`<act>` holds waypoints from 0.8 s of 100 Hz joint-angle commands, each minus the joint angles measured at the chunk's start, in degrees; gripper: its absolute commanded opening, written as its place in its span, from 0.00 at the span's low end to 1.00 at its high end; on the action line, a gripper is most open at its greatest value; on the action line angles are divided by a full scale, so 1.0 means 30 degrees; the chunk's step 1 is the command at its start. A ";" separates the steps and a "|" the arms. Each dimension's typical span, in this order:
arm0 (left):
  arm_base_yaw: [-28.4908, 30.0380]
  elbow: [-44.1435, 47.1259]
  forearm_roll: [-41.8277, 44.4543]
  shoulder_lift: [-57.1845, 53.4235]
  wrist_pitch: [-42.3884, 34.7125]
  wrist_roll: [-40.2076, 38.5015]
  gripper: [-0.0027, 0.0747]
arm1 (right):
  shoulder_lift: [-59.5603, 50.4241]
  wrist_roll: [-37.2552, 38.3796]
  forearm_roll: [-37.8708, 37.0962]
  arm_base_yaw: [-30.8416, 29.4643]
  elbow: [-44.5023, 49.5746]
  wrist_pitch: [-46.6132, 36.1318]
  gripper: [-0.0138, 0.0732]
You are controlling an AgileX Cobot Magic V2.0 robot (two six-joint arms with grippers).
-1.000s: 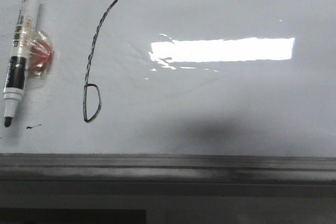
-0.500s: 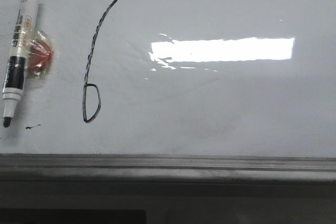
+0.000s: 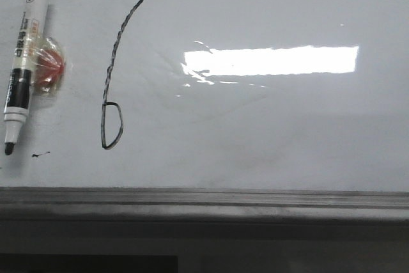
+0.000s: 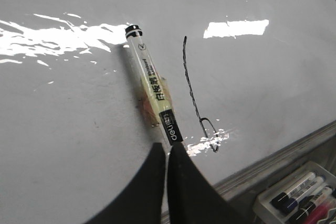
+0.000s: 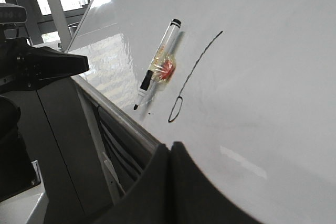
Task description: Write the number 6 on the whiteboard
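Observation:
The whiteboard (image 3: 268, 132) fills the front view. The number 6 (image 3: 112, 94), a thin black slanted stem with a small closed loop, is drawn on its left part. It also shows in the left wrist view (image 4: 195, 95) and the right wrist view (image 5: 190, 77). A white and black marker (image 3: 22, 62) hangs uncapped on the board left of the 6, fixed by a red magnet under clear tape (image 3: 48, 65). My left gripper (image 4: 167, 144) is shut and empty, off the board, below the marker (image 4: 152, 85). My right gripper (image 5: 170, 144) is shut and empty, away from the board. Neither gripper shows in the front view.
A tiny black smudge (image 3: 40, 154) sits just right of the marker tip. A grey metal ledge (image 3: 204, 199) runs along the board's lower edge. A clear tray of several markers (image 4: 300, 198) lies below the ledge. A dark arm part (image 5: 47, 64) stands left of the board.
A dark shadow on the board's lower middle has faded away. The marker and the 6 have not moved.

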 commanded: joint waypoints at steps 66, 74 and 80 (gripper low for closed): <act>1.0631 0.2433 0.4522 -0.1164 0.1592 -0.3715 0.01 | 0.0034 -0.0209 -0.0330 -0.0017 -0.0516 -0.1632 0.10; 1.0631 0.2433 0.4482 -0.1201 0.1764 -0.3765 0.01 | 0.0034 -0.0209 -0.0277 -0.0017 -0.0516 -0.1632 0.10; 1.0631 0.2433 0.4482 -0.1201 0.1764 -0.4011 0.01 | 0.0034 -0.0209 -0.0277 -0.0017 -0.0516 -0.1632 0.10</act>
